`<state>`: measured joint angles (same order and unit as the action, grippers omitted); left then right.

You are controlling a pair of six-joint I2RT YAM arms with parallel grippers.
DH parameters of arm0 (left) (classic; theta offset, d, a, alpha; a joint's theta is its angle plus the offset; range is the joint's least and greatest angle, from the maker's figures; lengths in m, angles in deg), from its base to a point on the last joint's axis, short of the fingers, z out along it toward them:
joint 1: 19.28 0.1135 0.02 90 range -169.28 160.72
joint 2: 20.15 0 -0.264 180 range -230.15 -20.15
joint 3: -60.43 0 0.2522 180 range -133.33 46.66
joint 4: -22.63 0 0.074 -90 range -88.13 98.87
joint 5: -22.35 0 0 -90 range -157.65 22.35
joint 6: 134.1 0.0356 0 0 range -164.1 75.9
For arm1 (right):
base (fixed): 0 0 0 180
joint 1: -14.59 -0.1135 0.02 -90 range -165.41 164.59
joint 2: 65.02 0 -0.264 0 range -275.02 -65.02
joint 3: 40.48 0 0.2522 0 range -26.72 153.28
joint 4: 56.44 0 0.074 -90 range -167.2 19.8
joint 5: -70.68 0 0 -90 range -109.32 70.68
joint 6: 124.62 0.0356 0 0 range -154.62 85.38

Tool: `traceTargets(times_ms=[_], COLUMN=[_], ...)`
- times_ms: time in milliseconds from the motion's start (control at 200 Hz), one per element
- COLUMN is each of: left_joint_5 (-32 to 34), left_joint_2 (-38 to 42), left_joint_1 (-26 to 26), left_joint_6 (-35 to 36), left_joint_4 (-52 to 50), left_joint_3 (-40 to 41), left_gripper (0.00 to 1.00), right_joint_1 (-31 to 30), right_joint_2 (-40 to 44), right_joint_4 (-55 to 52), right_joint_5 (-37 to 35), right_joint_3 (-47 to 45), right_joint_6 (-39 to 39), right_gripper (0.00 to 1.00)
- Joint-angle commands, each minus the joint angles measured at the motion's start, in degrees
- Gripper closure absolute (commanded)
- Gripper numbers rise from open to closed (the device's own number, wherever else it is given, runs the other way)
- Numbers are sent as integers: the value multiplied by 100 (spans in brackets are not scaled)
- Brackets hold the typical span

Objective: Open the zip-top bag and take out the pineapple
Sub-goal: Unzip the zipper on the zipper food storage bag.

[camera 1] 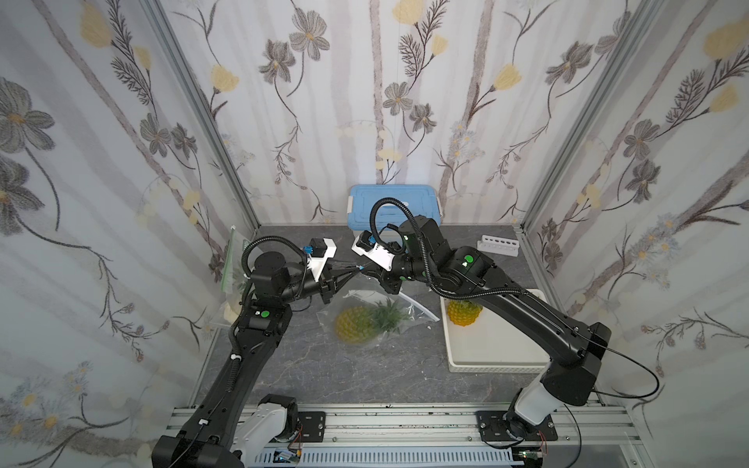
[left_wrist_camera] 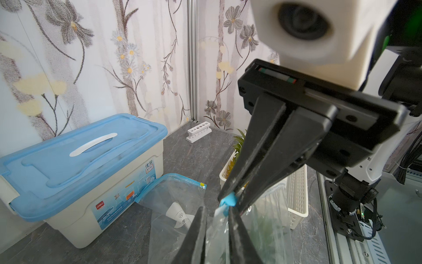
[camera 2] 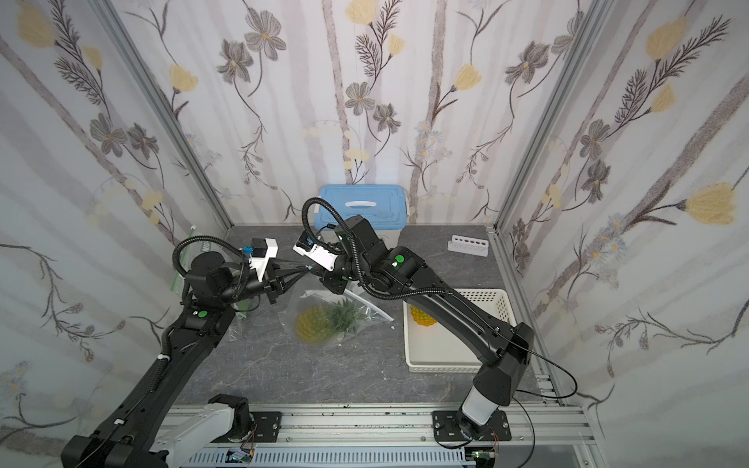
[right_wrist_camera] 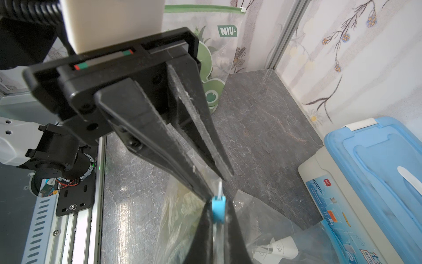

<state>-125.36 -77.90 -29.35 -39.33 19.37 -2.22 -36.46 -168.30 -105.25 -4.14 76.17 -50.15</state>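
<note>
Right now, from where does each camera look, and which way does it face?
Top views: high at the front, looking down and backward; left arm, right arm, bag and basket show.
Left wrist: on the left arm, facing the right gripper and the box; its own fingers show close up.
Right wrist: on the right arm, facing the left gripper and the back left corner; its own fingers show close up.
Shared: both wrist views show the blue slider and the box.

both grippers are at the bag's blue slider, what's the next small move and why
Probably draw the right gripper, shut on the blue slider, a little toward the left gripper, so that the left can close on the zip-top bag beside it; the pineapple is inside.
</note>
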Motion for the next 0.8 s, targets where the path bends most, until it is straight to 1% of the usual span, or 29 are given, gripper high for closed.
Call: traceTargets(times_ms=[0,75,160,240,395,535,639,794], left_joint_5=[-7,-27,-37,-56,-125,-171,-137,2], left_joint_2=[-34,-52,-75,-95,-113,-72,38,399], left_joint_1=[-4,-4,0,-4,-4,-4,8,102], left_joint_6=[158,153,153,157,173,176,321,890], left_joint_4=[194,224,253,277,277,248,-16,-872], left_joint_3=[-48,-51,-51,-61,-55,-18,-18,-95], left_gripper=[84,88,89,94,100,100,100,94], right_joint_1=[-52,-76,-98,-112,-151,-160,-156,-169], right_joint_2=[-34,-41,-52,-53,-61,-61,-43,34], right_joint_4=[87,77,51,57,43,51,27,-313], right_joint_5=[304,287,275,267,235,172,174,405], right_joint_3=[34,36,38,38,33,39,22,-11], right_joint_6=[-185,-230,-248,-275,-310,-337,-477,-1195], right_gripper=[100,100,100,100,100,100,100,100])
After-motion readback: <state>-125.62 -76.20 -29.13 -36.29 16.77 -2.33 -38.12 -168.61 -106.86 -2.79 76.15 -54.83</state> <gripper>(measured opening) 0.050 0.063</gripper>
